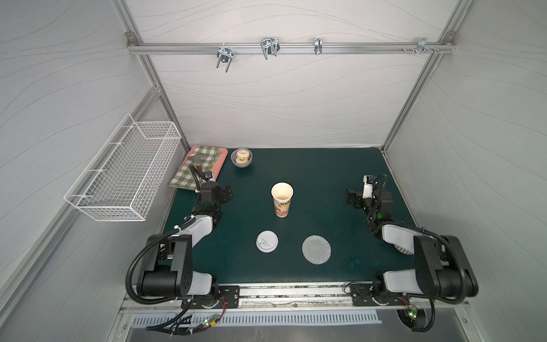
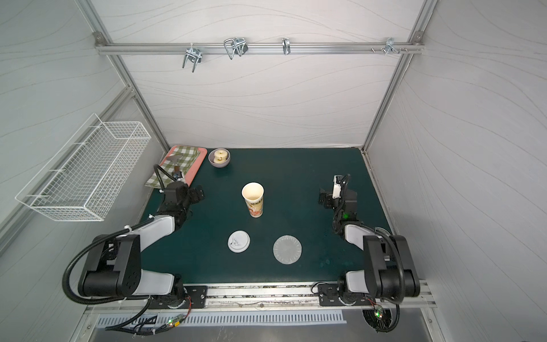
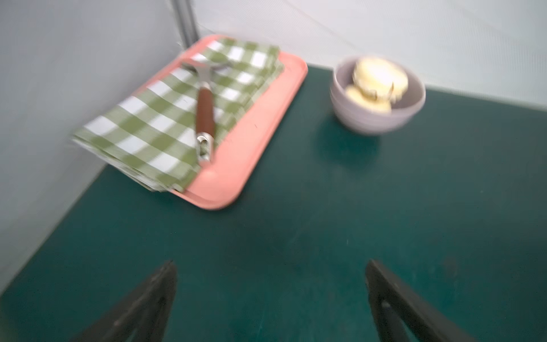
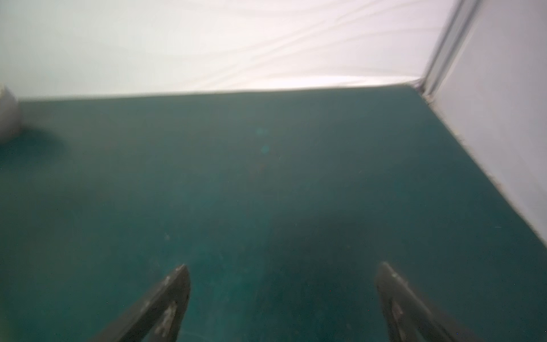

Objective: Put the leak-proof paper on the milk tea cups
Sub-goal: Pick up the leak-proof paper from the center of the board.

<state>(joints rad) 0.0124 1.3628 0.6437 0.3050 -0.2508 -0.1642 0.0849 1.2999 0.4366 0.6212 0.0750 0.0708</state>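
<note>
Left fingers (image 3: 139, 311) spread wide, empty; right fingers (image 4: 159, 302) same. I see leak-proof paper (image 1: 316, 249) flat on worktop (image 1: 325, 177) near milk tea cup (image 1: 281, 200), mouth uncovered. Nothing done, I reckon; pick, carry, cover remain.

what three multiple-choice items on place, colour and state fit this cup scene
1. Relative to the milk tea cup, the leak-proof paper is: A over its mouth; B flat on the mat, apart from it; C inside it.
2. The tray under the checked cloth is: A pink; B blue; C black.
3. The right pincer is: A open, empty; B shut on the paper; C shut on the cup.
Key: 1 B, the cup's mouth is bare; 2 A, pink rim shows beside the cloth; 3 A, jaws apart over bare mat.
</note>
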